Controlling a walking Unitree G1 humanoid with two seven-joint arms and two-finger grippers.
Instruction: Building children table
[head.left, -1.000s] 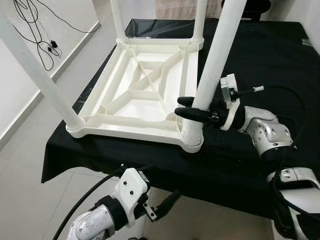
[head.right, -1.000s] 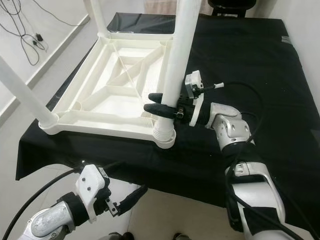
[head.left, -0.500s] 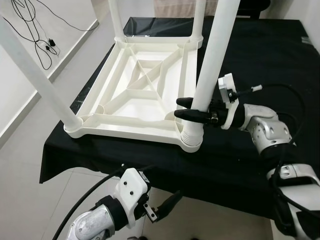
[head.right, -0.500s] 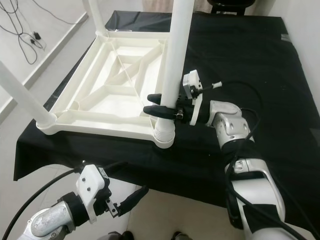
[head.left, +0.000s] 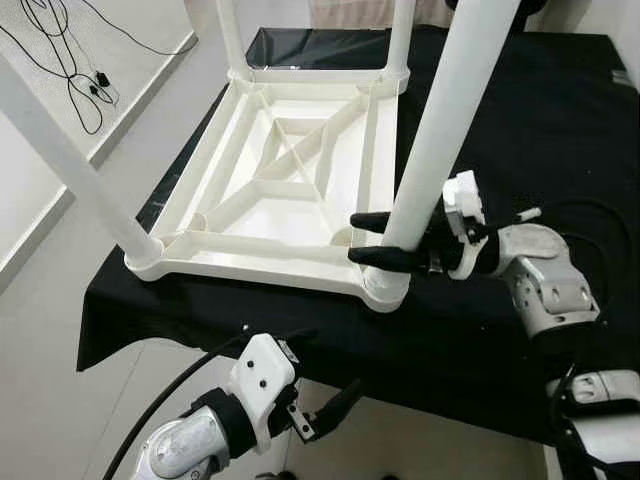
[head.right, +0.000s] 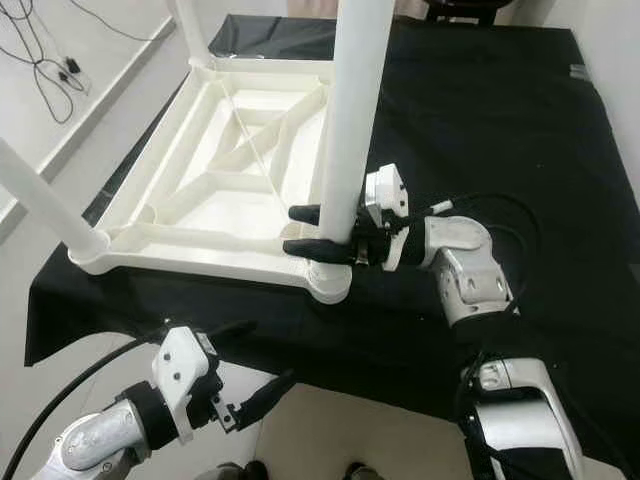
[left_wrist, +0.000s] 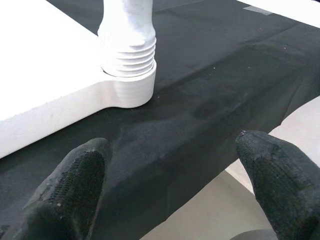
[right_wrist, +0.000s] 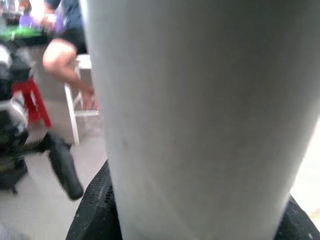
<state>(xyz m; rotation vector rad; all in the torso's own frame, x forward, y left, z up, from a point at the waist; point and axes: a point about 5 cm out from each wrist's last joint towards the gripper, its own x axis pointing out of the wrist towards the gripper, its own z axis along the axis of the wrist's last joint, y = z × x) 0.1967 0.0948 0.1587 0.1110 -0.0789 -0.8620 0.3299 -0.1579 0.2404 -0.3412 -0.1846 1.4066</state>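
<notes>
Right gripper (head.left: 385, 240) clamped on white round plastic leg (head.left: 430, 150); left gripper (left_wrist: 170, 170) open, empty. Risk: cross-threading if tilted.

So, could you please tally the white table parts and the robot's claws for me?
Legs: 4 (near right, near left, far left, far right)
Tabletop: 1
Claws: 2 (right, left)
Total: 7

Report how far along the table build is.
Done: the upside-down white tabletop on the black cloth has a leg in each corner, including the near left leg. In hand: the right gripper clamps the near right leg above its threaded base. Left: seating it fully, then flipping the table. The left gripper is held open just above table height, at the near edge.
</notes>
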